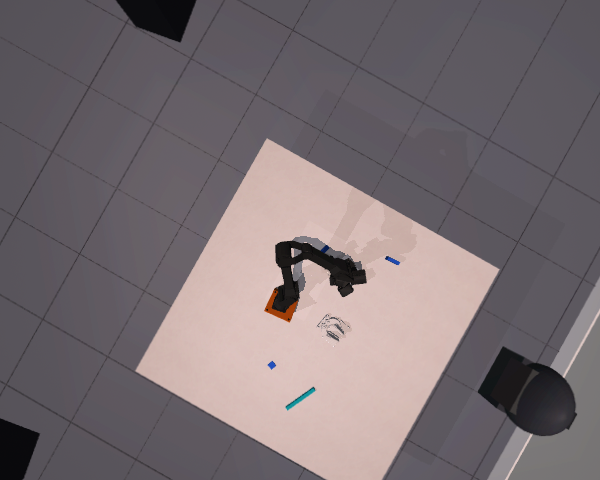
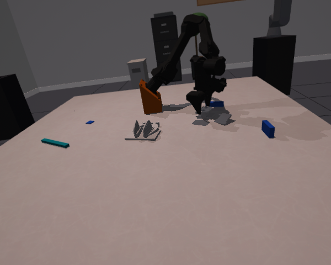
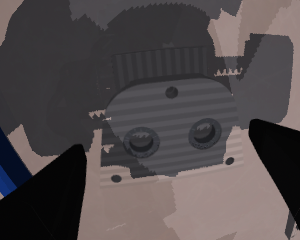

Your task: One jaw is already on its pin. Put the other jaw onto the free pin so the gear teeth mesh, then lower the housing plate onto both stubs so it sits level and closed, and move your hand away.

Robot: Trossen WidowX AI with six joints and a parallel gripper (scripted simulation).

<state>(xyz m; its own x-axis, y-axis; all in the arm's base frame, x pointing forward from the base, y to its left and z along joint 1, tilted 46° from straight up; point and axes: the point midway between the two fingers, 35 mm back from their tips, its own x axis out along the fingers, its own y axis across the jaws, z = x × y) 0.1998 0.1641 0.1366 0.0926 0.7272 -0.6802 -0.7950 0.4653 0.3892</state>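
"Two fingertips straddle the ribbed plate, probably the housing, right of centre in the exterior view. Is your gripper [image 1: 344,283] [image 2: 203,109] [image 3: 170,140] holding it?"

"No, you have it wide open and empty, presumably to grasp the ribbed plate [image 2: 206,111] [image 3: 170,115]. The grey assembly [image 1: 332,336] [image 2: 147,130] sits left of it; you can't tell whether its gears mesh."

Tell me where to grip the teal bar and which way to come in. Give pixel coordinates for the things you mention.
Grip the teal bar [image 1: 300,398] [image 2: 54,142] around its middle, coming straight down from above, with one finger on each long side. It lies flat and is long and narrow, so closing across its width should hold it balanced.
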